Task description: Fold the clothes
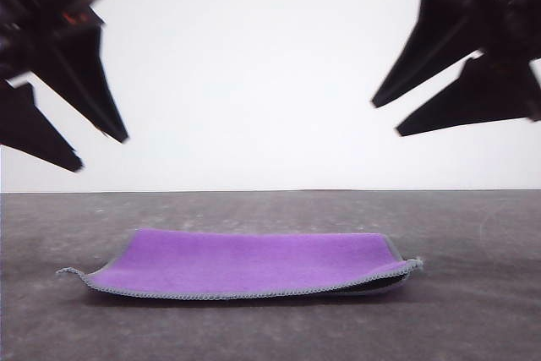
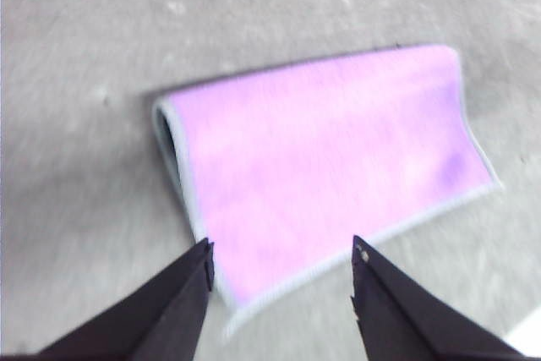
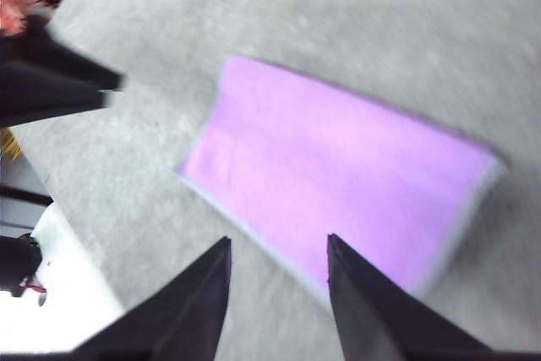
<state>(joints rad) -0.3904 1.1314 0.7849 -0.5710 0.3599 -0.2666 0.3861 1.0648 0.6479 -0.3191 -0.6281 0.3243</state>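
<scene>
Cloth (image 1: 241, 264) lies on the grey desk (image 1: 473, 234), near the front edge and roughly midway between the arms. It is doubled over once, purple face up, with the grey stitched edging running along the near side. The right end gapes slightly; the dark face shows in the opening there.

Left hand (image 1: 103, 151) hangs high above and to the left of the cloth, released, nothing between its fingers. Right hand (image 1: 385, 117) hangs high on the right, likewise released and empty. Neither touches the cloth. Both wrist views are motion-blurred; each looks down on the purple face between spread fingers.

Judgement: one fold looks done, and a second fold or a squaring-up is the likely step in hand.

Notes for doing it well:
- Descend onto an end of the cloth, not the middle, so the layers do not slide apart.
- Pinch both layers together at the edging; the gaping right end is the easier place to get a finger under.
- Carry the end low across and lay it down before letting go, corners matched.
- Risk: catching only the top layer would undo the existing fold.
</scene>
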